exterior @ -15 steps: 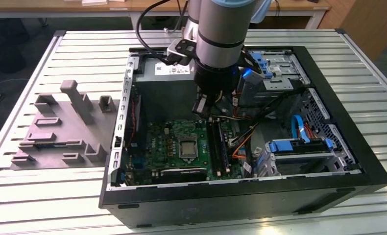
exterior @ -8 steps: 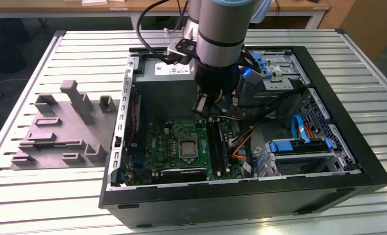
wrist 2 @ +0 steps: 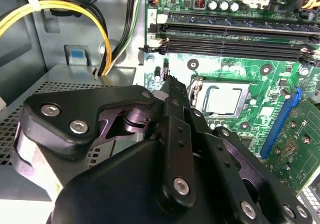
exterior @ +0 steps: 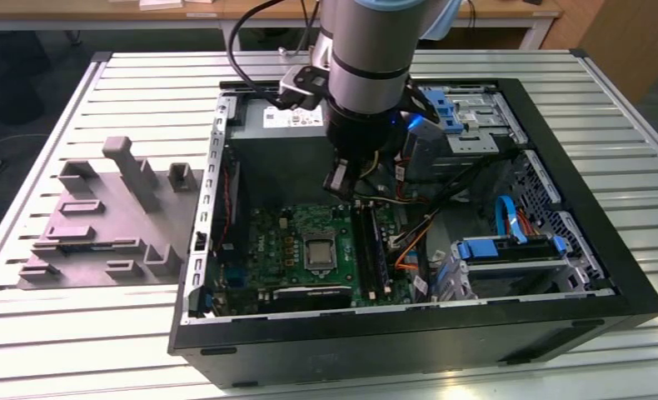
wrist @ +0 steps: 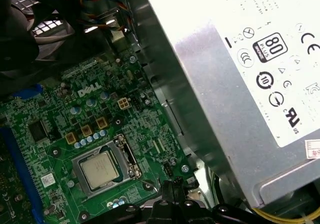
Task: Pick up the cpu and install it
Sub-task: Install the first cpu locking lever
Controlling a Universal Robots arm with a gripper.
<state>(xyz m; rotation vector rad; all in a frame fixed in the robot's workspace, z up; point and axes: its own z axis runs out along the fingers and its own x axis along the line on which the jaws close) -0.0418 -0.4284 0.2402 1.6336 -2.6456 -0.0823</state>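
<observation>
Gripper (wrist 2: 169, 82): jaws closed together, holding nothing, poised above the green board (wrist 2: 260, 114) inside the open computer case (exterior: 629, 283). Chip (wrist 2: 223, 100): lying flat in its socket on the board, just beyond the jaw tips. Grey moulded plate (exterior: 96, 225): on the worktop (exterior: 640, 108), beside the case.

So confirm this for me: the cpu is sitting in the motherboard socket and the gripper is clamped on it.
One part is wrong. The cpu does sit in the motherboard socket, but the gripper is not clamped on it: in both wrist views its shut fingertips hang beside the socket, apart from the chip and holding nothing.
</observation>
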